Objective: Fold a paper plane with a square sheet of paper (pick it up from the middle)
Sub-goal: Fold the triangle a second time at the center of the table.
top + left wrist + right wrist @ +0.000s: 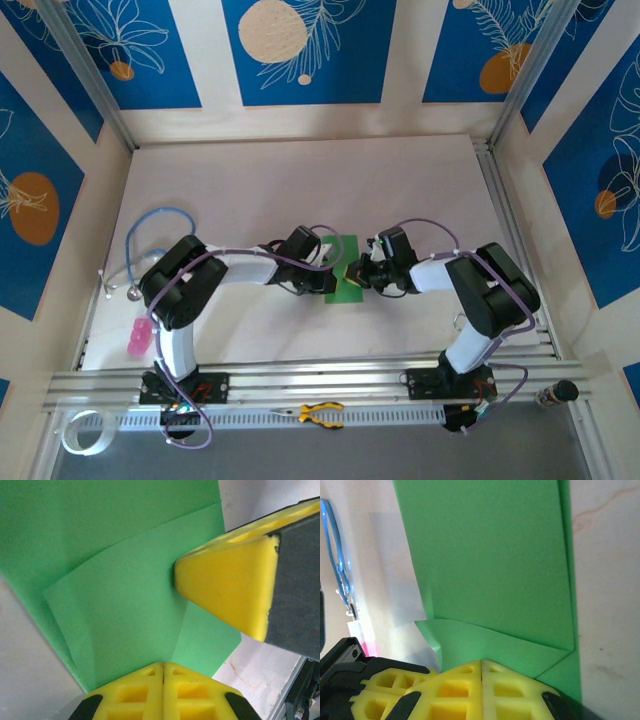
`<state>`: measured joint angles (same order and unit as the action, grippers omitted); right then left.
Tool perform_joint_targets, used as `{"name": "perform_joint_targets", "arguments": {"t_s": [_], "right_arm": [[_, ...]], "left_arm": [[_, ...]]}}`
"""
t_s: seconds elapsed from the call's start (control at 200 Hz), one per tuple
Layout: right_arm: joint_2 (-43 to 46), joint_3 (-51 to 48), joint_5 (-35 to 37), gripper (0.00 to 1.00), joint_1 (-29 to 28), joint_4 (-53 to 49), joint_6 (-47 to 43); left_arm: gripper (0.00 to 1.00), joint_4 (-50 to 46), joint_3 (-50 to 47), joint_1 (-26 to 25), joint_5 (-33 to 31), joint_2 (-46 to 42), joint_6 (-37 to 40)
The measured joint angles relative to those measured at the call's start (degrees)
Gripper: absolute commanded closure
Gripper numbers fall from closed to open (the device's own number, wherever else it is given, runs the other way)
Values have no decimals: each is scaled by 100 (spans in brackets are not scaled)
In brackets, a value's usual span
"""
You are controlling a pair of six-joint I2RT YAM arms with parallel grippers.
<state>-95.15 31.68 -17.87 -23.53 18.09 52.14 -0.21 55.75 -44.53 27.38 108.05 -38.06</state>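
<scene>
Thin bright green paper sheet, partly folded, on white tabletop at top-view centre, between both grippers. Left gripper jaws together, tips at sheet's lower edge. Right gripper jaws together, tips at folded flap.

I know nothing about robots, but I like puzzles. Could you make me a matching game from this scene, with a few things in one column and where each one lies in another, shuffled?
Things:
1. green paper
2. pink object
3. yellow-handled pliers
4. blue loop

Places:
A. on the slotted strip in front of the table
B. near left corner of the table
C. middle of the table
D. left side of the table, farther back

Pairs: 1-C, 2-B, 3-A, 4-D
</scene>
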Motion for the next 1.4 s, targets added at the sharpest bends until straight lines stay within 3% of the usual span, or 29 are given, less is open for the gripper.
{"name": "perform_joint_targets", "arguments": {"t_s": [0.49,0.69,0.915,1.401], "right_arm": [[251,125,111,100,874,-557,-131],[785,168,90,100,551,-669,-129],[490,175,59,100,35,-590,-66],[42,195,-122,100,319,-673,-177]], "left_arm": [[100,0,0,0,0,0,-2],[100,0,0,0,0,0,-2],[100,0,2,0,0,-2,-2],[100,-334,166,-26,-42,-63,-87]]}}
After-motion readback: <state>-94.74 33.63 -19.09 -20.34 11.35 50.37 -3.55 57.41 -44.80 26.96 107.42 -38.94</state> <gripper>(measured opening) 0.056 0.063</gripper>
